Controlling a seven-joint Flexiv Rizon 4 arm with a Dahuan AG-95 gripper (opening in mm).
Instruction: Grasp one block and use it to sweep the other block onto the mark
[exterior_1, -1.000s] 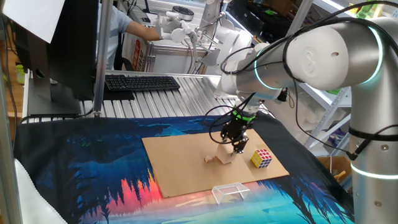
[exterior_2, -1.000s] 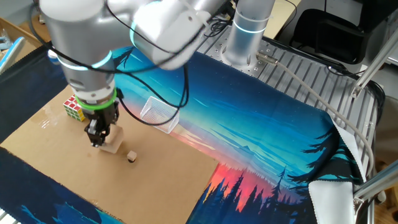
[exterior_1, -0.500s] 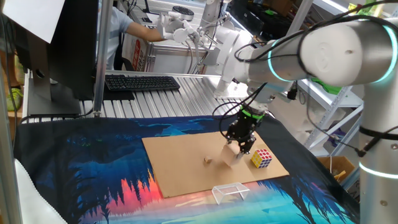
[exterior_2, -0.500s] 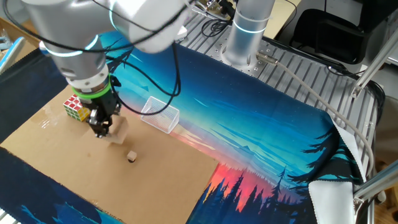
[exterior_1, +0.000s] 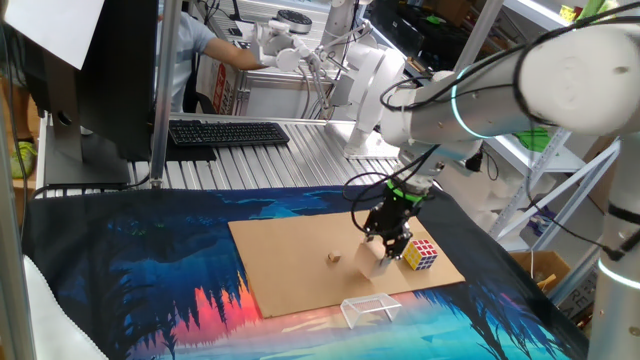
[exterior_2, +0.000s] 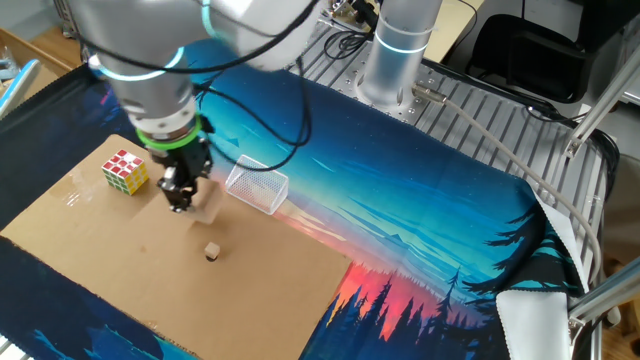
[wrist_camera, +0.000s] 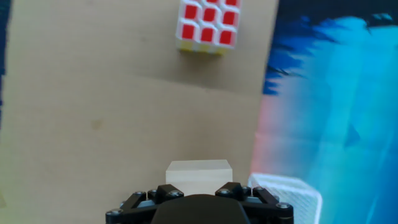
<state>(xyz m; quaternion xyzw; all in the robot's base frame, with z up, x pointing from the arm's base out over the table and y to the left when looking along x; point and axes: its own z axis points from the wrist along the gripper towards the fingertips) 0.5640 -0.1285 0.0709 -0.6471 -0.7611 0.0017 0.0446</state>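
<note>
You had the fingers (exterior_2: 181, 203) clamped about half open on the tan cube (exterior_2: 207, 203), which hung just below them over the cardboard sheet (exterior_2: 120, 262). In the hand view the cube (wrist_camera: 199, 178) sat square under the fingers. I couldn't tell whether its underside touched the sheet.

The tiny wooden piece (exterior_2: 211, 252) (exterior_1: 334, 258) lay loose near the middle of the sheet, apart from the cube, on the side toward the counter's near edge in the other fixed view. One fixed view showed it left of the cube.

The mark: I couldn't pick it out in any view. That was risk one, since you had no visible target to aim the sweep at.

Risks as I judged them:
- The piece was small, so an off-centre push would likely slide it sideways off the cube face.
- If the cube rode too high, it would pass over the piece. Too low, and it could drag and buckle the sheet.
- The clear plastic frame (exterior_2: 257, 187) sat just beside the cube, and the puzzle cube (exterior_2: 124, 171) was near on the other side. A wide swing could clip either.
</note>
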